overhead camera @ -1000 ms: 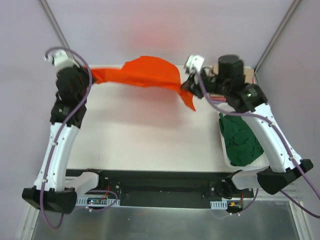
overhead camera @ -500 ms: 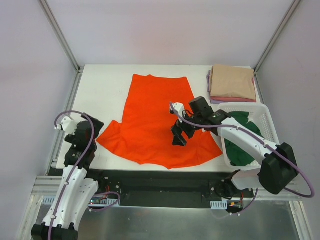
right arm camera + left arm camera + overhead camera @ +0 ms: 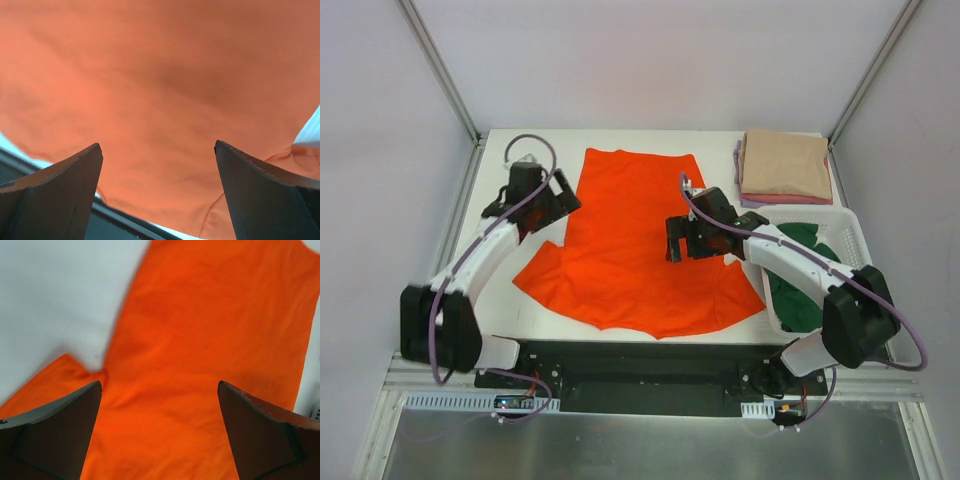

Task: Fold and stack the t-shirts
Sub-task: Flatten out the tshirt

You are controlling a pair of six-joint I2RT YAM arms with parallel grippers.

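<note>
Limply, the orange t-shirt (image 3: 630, 240) sprawls mid-frame, likely best pinched at corners. Left end effector (image 3: 563, 197) and right end effector (image 3: 673, 243) gape, empty.

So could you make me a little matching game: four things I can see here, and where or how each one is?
1. orange t-shirt
2. green t-shirt
3. beige t-shirt
4. right hand

a. in the white basket
b. spread flat on the table
c. folded, at the far right corner
d. open, over the orange one

Pairs: 1-b, 2-a, 3-c, 4-d.
</note>
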